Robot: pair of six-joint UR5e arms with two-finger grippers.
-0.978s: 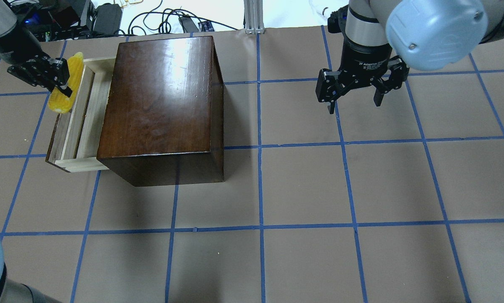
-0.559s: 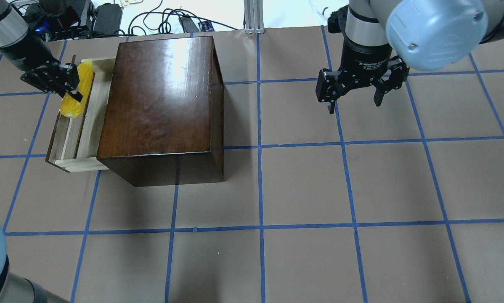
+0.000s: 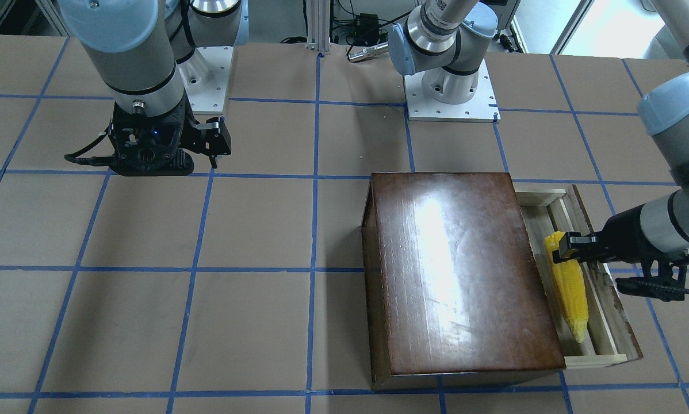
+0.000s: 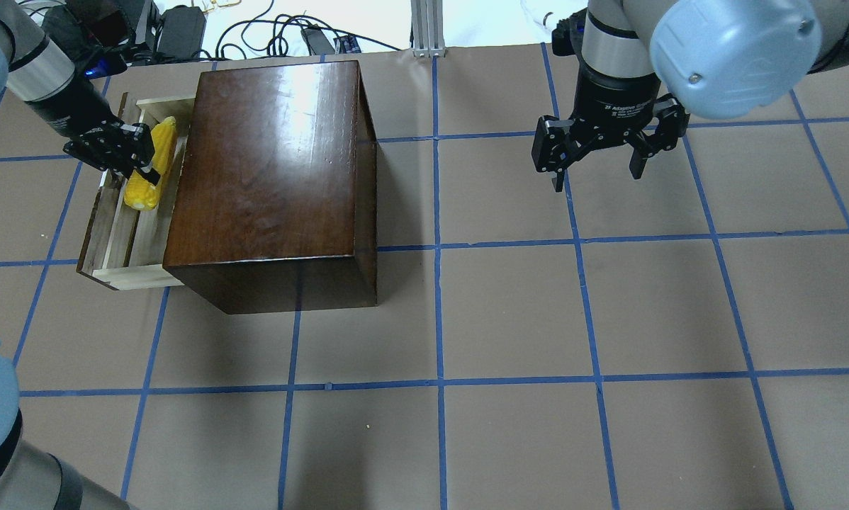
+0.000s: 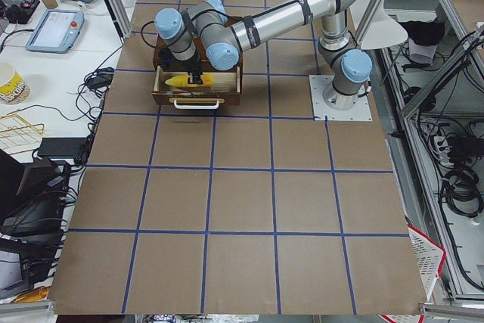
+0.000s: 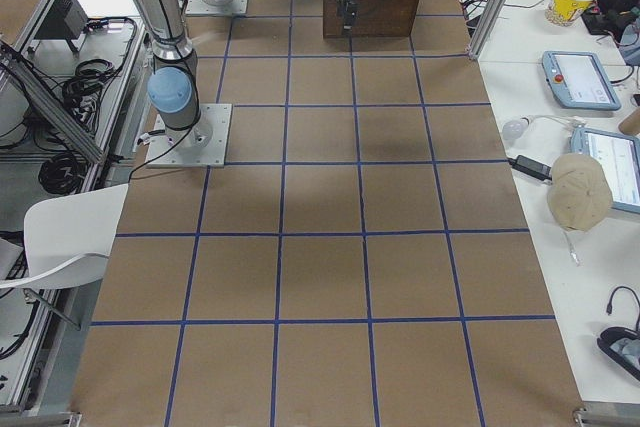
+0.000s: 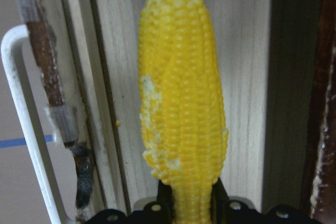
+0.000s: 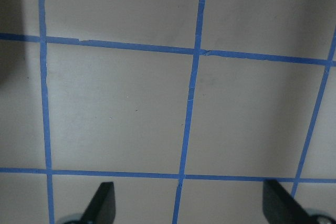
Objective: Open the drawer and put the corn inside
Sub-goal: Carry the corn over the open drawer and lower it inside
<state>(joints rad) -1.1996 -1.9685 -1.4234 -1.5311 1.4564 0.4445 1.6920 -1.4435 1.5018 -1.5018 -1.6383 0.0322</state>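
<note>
The drawer (image 4: 116, 241) stands pulled out of the dark-brown box (image 4: 268, 177), its pale tray open and its whitish handle (image 7: 23, 129) on the outer side. My left gripper (image 4: 141, 159) is shut on the yellow corn (image 4: 150, 166) and holds it over the drawer tray, lengthwise along it. The corn also shows in the front view (image 3: 569, 284), the left wrist view (image 7: 181, 93) and the exterior left view (image 5: 185, 80). My right gripper (image 4: 598, 166) is open and empty, above bare table to the right of the box; its fingertips (image 8: 105, 200) show wide apart.
The table is brown paper with a blue tape grid (image 4: 439, 248). Cables and power bricks (image 4: 183, 32) lie past the far edge. The arm bases (image 3: 451, 92) are bolted on at the robot's side.
My left gripper has lowered the corn over the drawer's tray. The right arm has not moved.
</note>
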